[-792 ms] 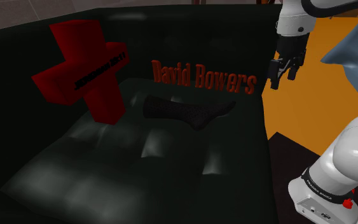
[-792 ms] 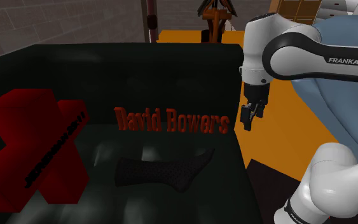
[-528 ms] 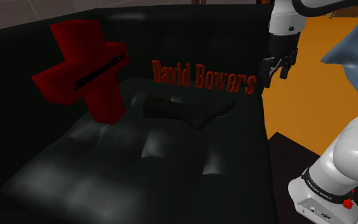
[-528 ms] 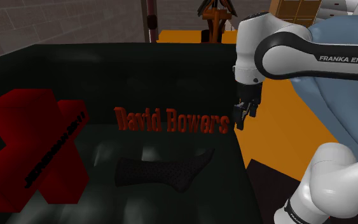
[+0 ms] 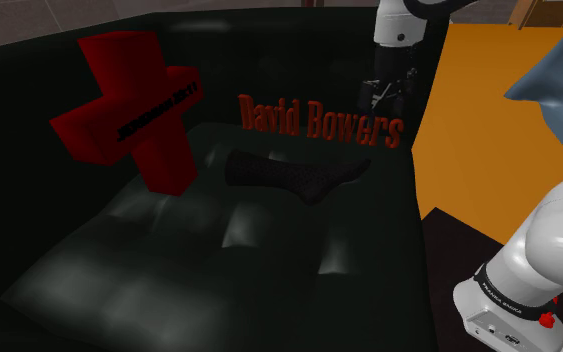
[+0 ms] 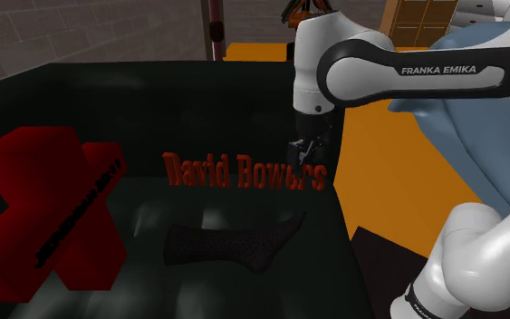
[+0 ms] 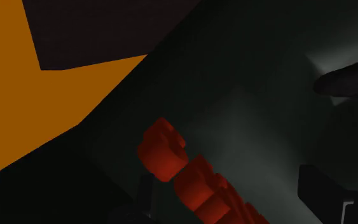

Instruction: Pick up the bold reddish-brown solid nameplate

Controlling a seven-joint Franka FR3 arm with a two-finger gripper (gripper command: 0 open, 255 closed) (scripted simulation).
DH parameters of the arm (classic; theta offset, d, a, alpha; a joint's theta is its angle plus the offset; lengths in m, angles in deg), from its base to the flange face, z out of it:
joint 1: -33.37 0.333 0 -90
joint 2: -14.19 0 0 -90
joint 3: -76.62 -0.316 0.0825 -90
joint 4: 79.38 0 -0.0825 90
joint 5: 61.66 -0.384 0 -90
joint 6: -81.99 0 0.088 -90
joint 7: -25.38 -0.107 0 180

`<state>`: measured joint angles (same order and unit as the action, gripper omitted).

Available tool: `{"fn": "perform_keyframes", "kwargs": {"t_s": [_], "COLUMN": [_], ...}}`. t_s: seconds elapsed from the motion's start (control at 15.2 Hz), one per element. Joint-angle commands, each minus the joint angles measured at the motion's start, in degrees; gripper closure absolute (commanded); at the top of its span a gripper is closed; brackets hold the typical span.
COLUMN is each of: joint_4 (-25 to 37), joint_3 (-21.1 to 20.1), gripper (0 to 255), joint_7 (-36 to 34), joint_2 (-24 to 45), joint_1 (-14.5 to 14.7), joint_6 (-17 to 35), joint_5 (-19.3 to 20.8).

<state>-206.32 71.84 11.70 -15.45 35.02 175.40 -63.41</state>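
- Reddish-brown block letters reading "David Bowers" make up the nameplate point(image 5: 319, 122). It stands upright at the back of the black sofa point(image 5: 169, 265), right of centre in the shoulder view.
- I have the gripper point(image 5: 383, 100) hanging over the plate's right-hand end, in the upper right of that frame. In the second exterior view it sits just above the last letters.
- In the wrist view the fingers stand apart with the end letters of the nameplate point(image 7: 171, 156) between them. Neither finger seems to touch it.
- I judge this to be the approach still under way: moving left over the plate, grasp not yet made.
- The next move is further left along the plate, then a descent so the fingers straddle the plate front and back, then a firm close and a lift.
- If I grip too near one end, I expect the long plate may tip as it rises.
- A black sock point(image 5: 289, 175) lies on the cushion below the plate, apart from it, and a red cross-shaped block point(image 5: 134, 105) sits well away at upper left.
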Motion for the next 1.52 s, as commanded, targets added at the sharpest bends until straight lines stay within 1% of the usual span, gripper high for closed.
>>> {"fn": "perform_keyframes", "kwargs": {"t_s": [0.0,0.53,0.99,1.45], "joint_4": [2.7,17.2,33.8,27.6], "joint_3": [-0.9,-4.3,-6.7,-6.6], "gripper": [0,0,0,0], "joint_7": [-1.2,-6.4,-11.1,-11.0], "joint_2": [3.5,17.4,30.4,29.8], "joint_1": [0.2,1.1,2.5,2.4], "joint_6": [2.0,5.8,6.0,11.6], "joint_5": [-0.4,-0.4,1.8,1.7]}}
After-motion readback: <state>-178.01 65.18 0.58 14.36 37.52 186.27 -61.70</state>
